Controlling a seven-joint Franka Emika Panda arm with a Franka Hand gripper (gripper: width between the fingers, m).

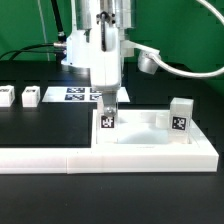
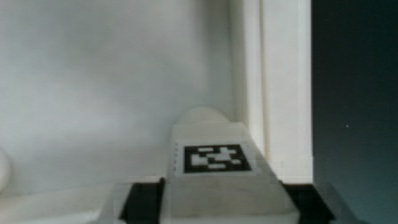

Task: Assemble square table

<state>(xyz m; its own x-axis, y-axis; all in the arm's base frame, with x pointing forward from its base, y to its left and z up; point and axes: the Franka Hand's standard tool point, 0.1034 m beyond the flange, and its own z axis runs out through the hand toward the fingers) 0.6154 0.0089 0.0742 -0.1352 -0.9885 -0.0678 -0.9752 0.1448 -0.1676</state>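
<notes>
The gripper is clamped on a short white block leg, smooth plastic with a black-and-white tag, held upright in a corner of the tray-like tabletop directly beneath it, beside the raised rim. A second leg stands at the tray's corner on the exterior view's right of the gripper. The held leg's lower end is hidden, so contact cannot be told

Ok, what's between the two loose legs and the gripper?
The marker board lies flat between the loose legs and the gripper, which holds another leg; exterior view.
</notes>
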